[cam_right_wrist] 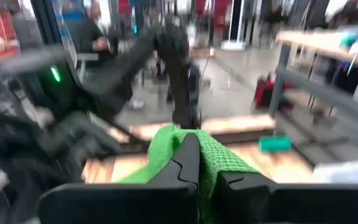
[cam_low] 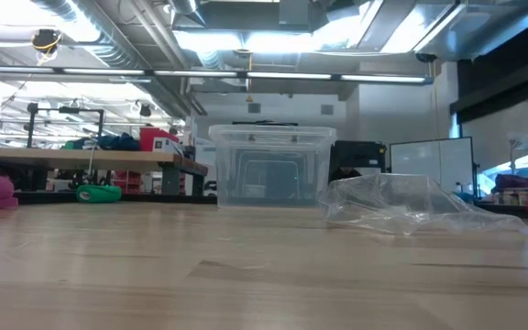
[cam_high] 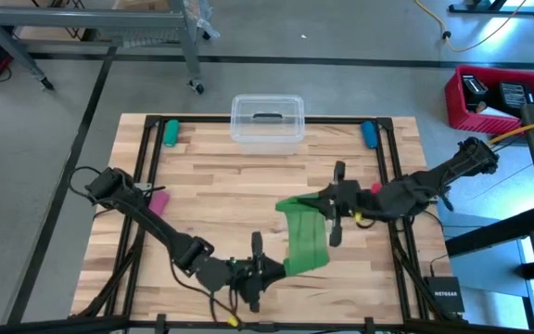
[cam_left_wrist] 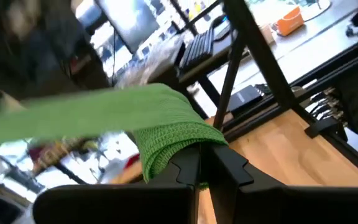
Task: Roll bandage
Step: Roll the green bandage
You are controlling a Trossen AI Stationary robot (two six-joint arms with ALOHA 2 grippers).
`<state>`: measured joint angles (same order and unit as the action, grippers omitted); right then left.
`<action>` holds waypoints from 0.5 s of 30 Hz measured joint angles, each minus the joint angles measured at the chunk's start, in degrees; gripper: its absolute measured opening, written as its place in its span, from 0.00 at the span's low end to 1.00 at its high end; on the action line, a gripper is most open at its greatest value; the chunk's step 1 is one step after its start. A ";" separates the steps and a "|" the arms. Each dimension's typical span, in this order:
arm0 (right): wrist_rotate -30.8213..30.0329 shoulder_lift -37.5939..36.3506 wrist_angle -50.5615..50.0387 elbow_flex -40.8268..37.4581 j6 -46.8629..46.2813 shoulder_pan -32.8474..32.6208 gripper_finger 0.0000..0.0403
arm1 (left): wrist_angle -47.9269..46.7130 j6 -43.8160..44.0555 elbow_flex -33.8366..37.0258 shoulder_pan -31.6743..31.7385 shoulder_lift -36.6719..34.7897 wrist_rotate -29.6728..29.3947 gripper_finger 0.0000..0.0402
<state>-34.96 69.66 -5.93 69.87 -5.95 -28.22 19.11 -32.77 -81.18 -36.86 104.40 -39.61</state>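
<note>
Both grippers clench the bright green knitted bandage (cam_high: 304, 237), left gripper (cam_left_wrist: 205, 167) and right gripper (cam_right_wrist: 207, 163) pinching opposite ends; soft, light and floppy, it likely handles best gripped at the ends.

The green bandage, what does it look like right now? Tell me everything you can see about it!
The bandage is a bright green strip of soft, knitted-looking fabric. It is not rolled yet. It hangs stretched between the two arms over the front middle of the wooden table, folded and sagging. The left gripper is shut on its near end, where the cloth bunches over the fingers. The right gripper is shut on its far end. Whether its middle touches the table is unclear.
</note>
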 joint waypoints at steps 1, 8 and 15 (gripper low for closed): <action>1.27 -0.01 -2.28 0.00 -2.06 0.71 0.01 | -0.08 -1.53 -0.36 -0.54 0.00 -0.03 0.03; 13.95 0.20 -12.95 -0.02 -13.99 4.33 0.01 | -0.27 -13.22 -3.87 -3.58 0.07 0.00 0.03; 20.04 1.06 -15.44 -0.02 -24.15 4.38 0.03 | -0.62 -16.16 -5.52 -4.22 0.09 0.08 0.03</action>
<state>-14.92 70.72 -21.37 69.84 -30.09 -23.85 18.48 -48.93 -86.70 -41.08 104.49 -39.53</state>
